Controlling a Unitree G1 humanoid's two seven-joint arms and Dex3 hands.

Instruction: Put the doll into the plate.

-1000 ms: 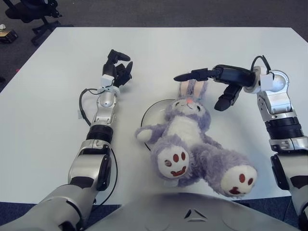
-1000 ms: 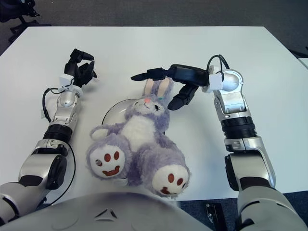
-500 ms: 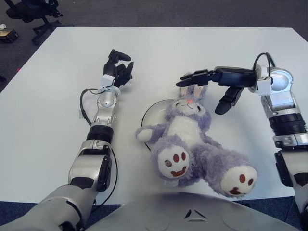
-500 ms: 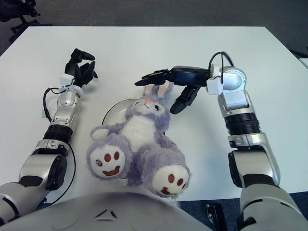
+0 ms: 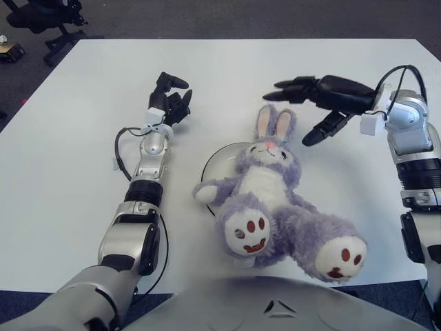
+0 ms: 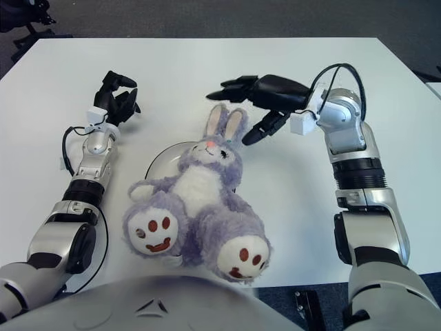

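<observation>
The doll (image 5: 272,196) is being shown as plush cloth — shaggy lilac pile on the limbs and ears, shorter white pile on the belly, with smooth pale foot pads stitched in dark red. The plate (image 5: 219,163) beneath it is being seen as a smooth white piece with a faint sheen at the rim. The table (image 5: 62,152) is being presented as a smooth, matt white top. The right hand (image 5: 324,96) and left hand (image 5: 171,96) are being shown in black plastic, slightly glossy — the forearms behind them in brushed silver metal with black rubbery cabling.
</observation>
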